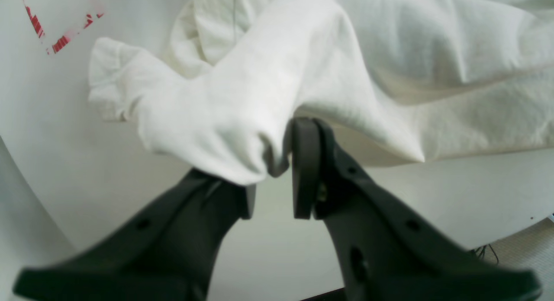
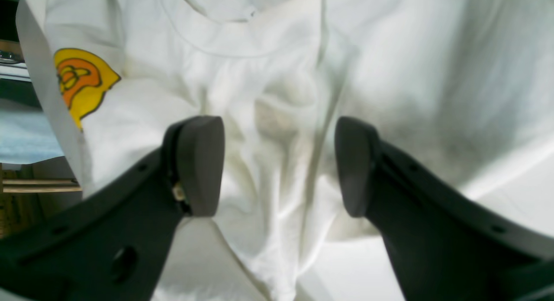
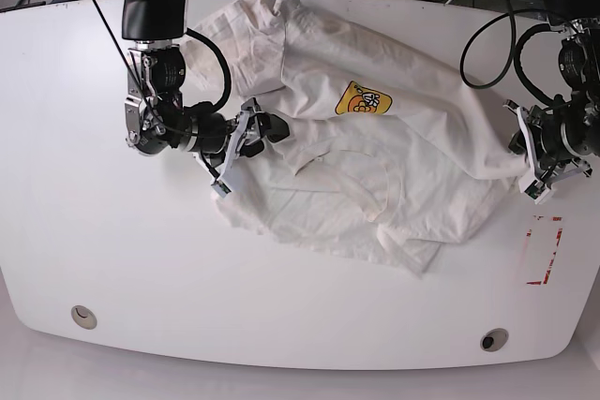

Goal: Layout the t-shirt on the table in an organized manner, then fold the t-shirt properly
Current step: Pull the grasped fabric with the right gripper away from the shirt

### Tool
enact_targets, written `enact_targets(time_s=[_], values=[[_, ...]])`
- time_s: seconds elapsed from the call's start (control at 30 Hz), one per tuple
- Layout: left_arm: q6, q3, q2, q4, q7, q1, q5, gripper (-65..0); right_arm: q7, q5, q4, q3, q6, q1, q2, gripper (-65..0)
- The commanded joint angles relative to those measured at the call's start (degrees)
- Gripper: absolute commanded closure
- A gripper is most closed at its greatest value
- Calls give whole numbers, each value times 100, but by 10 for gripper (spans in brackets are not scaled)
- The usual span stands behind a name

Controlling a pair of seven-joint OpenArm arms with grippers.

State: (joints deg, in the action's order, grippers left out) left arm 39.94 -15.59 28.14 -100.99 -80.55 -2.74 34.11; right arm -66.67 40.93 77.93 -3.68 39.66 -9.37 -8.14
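white cotton t-shirt (image 3: 375, 166) with a small yellow and orange printed patch (image 3: 362, 99), lying crumpled and spread across the middle of the large glossy white surface (image 3: 84, 231), from the far edge toward the near right. sleeves and hem bunched in folds, neckline visible near the centre, patch facing up on the far half.

left gripper (image 1: 274, 173), at the right side of the base view, raised at the cloth's right edge: black jaws nearly together, pinching a thick fold of the white fabric between the pads, cloth draped over one finger and pulled up into a ridge above the surface. red tape marks (image 3: 544, 250) stuck to the surface just near that gripper, toward the front edge.

right gripper (image 2: 279, 167), at the left side of the base view, hovering at the shirt's left edge: jaws parted wide, with wrinkled fabric seen between them in the wrist view but neither pad pressed on it; nothing held. yellow and orange patch seen off to the left in that view, collar seam above.

two round grommet holes near the front edge, one at the left (image 3: 83, 316), one at the right (image 3: 493, 339). dark cables (image 3: 487, 35) looping above the surface at the far right, behind the left arm.
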Motion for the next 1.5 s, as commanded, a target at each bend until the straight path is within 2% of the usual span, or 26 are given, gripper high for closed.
enact_targets(time_s=[0.0, 0.2, 0.83, 1.1, 1.4, 1.47], values=[[6, -36, 100, -94, 55, -99, 22, -122, 78, 140, 88, 3, 34, -114, -34, -380], [6, -36, 100, -94, 55, -99, 22, -122, 78, 61, 44, 285, 34, -26, -34, -379], [6, -36, 100, -94, 55, -99, 40, -122, 43, 26, 27, 311, 34, 141, -43, -376], [6, -27, 91, -94, 55, -99, 40, -122, 26, 26, 27, 311, 34, 132, -43, -220], [6, -27, 91, -94, 55, -99, 31, -122, -124, 26, 290, 311, 34, 141, -43, -200], [6, -27, 91, -94, 55, -99, 31, -122, -133, 26, 440, 311, 34, 150, -43, -155]])
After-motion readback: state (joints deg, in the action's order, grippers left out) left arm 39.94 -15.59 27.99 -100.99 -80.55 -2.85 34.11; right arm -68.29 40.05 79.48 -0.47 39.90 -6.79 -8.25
